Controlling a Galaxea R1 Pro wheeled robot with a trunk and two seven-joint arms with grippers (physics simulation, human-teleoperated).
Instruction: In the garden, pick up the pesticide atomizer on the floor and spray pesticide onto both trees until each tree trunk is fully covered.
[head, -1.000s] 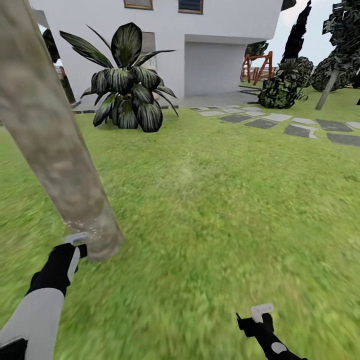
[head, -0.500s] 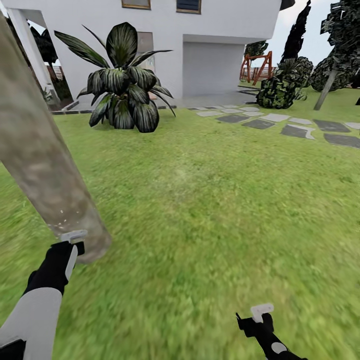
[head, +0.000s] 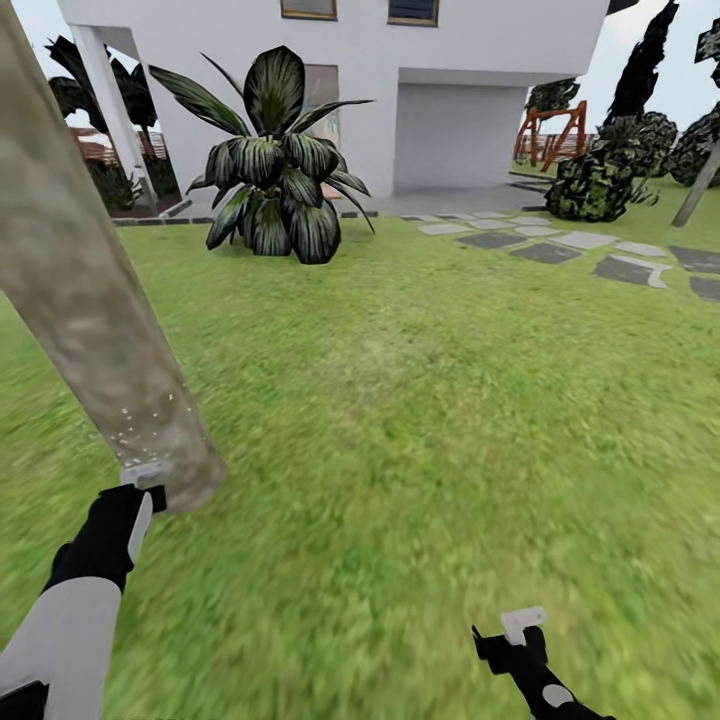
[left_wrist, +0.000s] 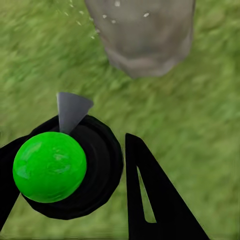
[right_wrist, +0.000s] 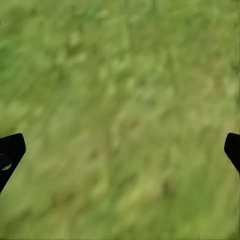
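While left tool (left_wrist: 95, 185) grips atomizer (left_wrist: 55, 165), specked tree trunk (head: 90, 310)

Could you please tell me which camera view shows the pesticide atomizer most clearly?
The left wrist view: the pesticide atomizer sits close up between the left gripper's fingers, its green ball top, black body and grey nozzle aimed at the tree trunk. The head view gives just the gripper itself, against the trunk's base. The right wrist view looks at grass.

No readable text, labels, brands, numbers or signs anywhere: house wall, grass and bottle all unmarked.
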